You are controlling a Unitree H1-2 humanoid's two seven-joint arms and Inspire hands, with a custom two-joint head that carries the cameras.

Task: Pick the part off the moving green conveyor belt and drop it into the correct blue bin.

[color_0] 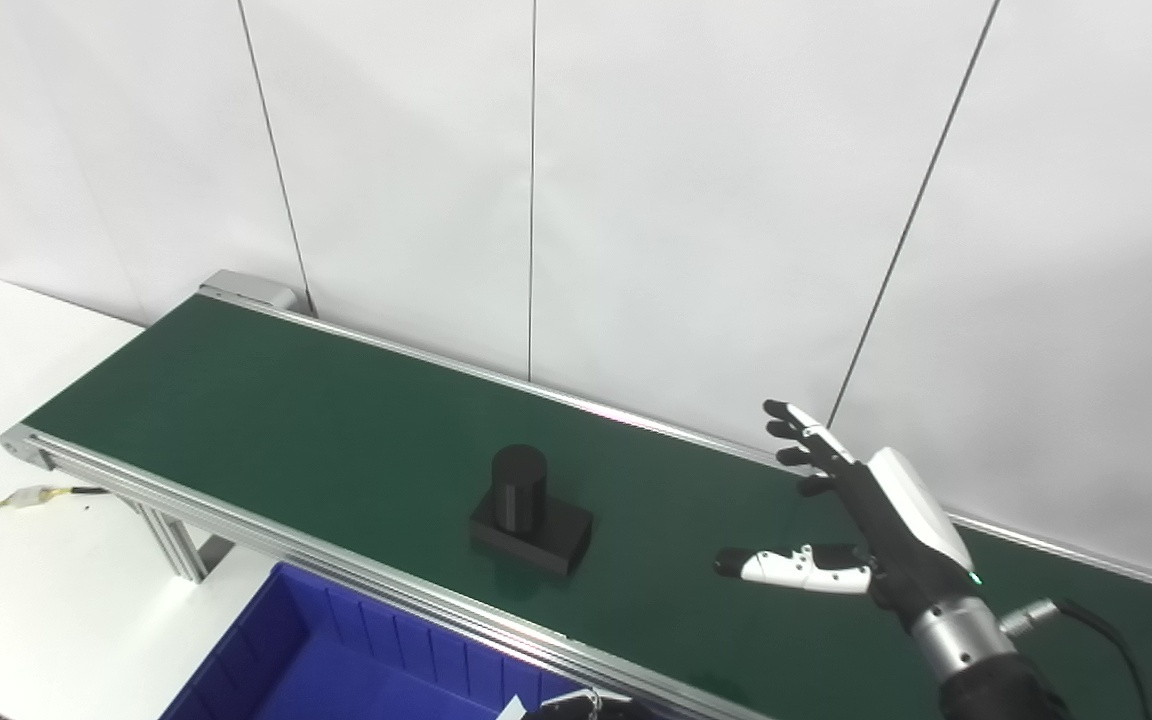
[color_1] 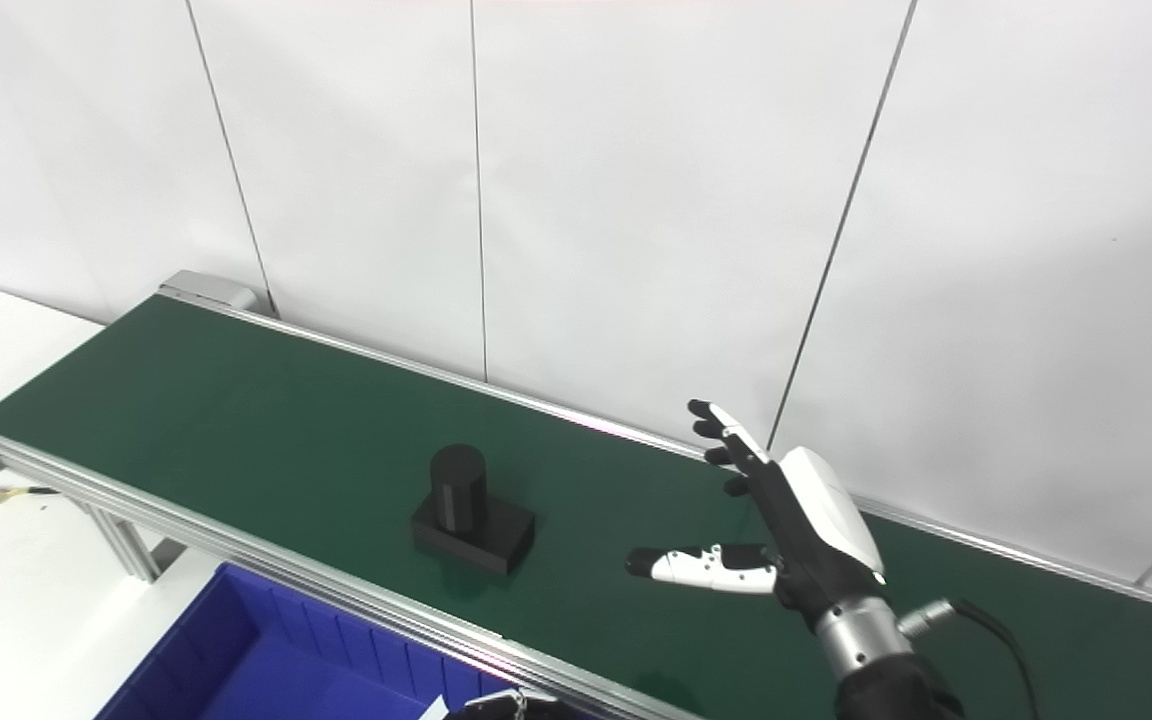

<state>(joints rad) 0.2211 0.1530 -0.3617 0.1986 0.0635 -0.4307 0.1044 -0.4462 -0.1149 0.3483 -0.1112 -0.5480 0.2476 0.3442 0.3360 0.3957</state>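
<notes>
A black part (color_0: 530, 511), a short cylinder standing on a flat rectangular base, sits on the green conveyor belt (color_0: 286, 400) near its front rail; it also shows in the right eye view (color_1: 471, 513). My right hand (color_0: 861, 525) is open above the belt to the right of the part, fingers stretched up and thumb pointing left toward it, a clear gap away. It holds nothing. A blue bin (color_0: 336, 650) sits below the belt's front rail, under the part. My left hand is mostly out of view.
A white table (color_0: 26, 560) lies to the left with a cable and connector (color_0: 31, 497) on it. A white panelled wall stands right behind the belt. Part of my left hand, dark and white (color_0: 576, 706), pokes in at the bottom edge by the bin.
</notes>
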